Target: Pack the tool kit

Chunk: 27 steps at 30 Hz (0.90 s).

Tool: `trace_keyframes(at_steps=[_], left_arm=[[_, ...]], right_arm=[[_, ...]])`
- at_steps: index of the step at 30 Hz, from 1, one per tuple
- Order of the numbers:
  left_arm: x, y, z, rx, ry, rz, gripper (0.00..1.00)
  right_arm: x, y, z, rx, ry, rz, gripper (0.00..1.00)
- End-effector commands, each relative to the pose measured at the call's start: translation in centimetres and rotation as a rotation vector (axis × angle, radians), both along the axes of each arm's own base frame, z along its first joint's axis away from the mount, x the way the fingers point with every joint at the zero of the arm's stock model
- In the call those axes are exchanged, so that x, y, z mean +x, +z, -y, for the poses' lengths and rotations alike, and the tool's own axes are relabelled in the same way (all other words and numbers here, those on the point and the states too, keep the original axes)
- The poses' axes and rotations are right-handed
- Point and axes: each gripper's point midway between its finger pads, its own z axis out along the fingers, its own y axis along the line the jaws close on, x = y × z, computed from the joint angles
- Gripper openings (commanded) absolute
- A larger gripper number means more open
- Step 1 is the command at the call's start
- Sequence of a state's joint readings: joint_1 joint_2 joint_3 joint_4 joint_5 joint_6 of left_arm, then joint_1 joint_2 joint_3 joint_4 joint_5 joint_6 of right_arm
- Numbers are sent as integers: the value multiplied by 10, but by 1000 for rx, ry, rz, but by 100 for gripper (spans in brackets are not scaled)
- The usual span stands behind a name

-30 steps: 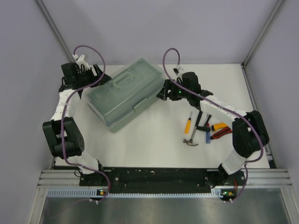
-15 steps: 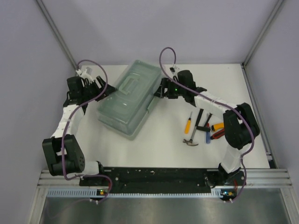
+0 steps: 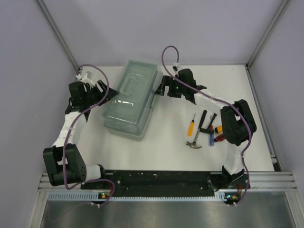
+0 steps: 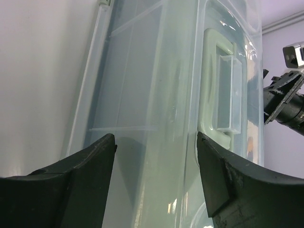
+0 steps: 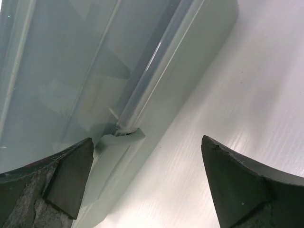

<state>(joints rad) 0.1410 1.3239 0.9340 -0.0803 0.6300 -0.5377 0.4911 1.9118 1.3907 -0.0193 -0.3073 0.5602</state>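
Left gripper point(image 4: 156, 137) is standing wide open, its black fingers point(image 4: 80, 175) straddling one end of the pale green translucent plastic toolbox point(image 3: 130, 99). Most likely the pads are touching the plastic, and it is gripping the box. Right gripper point(image 5: 147, 139) is gaping even wider, holding nothing. One finger is sitting just beside the box's side wall near the pale green latch tab point(image 5: 118, 137), the other is hanging over bare white table point(image 3: 161, 152).

The toolbox is lying closed, lid up, with a moulded green carry handle point(image 4: 218, 95) folded flat in the lid's recess. It is resting on the far left part of the table, its long side running from far edge toward near edge and slightly slanted, between the two grippers.

Loose tools are lying together toward the right edge, well apart from the box: yellow-handled screwdriver point(image 3: 191, 127), small hammer point(image 3: 194, 144), black-handled tool point(image 3: 203, 118), blue-handled screwdriver point(image 3: 211, 139), yellow utility knife point(image 3: 217, 129) and red utility knife point(image 3: 219, 138). The right arm's elbow is partly hiding the last two.
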Motion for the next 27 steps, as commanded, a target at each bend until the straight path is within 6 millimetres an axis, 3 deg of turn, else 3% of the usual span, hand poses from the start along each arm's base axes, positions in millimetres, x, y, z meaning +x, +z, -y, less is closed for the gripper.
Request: trace_keyframes(at_steps=[1,5,13,19,27], left_arm=[[-51,-44,38,-67,-140,-266,67],[-54,-40,43,-108,-147,-262,60],[-61,-46,58,-308,-136,-313,61],[-54,-34,64,-313,-154,-285,62],[-45,-15,82,-260,-251,-216,66]], right_arm=[[-1,40,-19,93,40,88,98],[-6,42,-18,147,58,59,99],[-11,49,-23,338,169,9,99],[3,47,-40,417,193,-30,99],[14,51,-47,429,204,-41,99]])
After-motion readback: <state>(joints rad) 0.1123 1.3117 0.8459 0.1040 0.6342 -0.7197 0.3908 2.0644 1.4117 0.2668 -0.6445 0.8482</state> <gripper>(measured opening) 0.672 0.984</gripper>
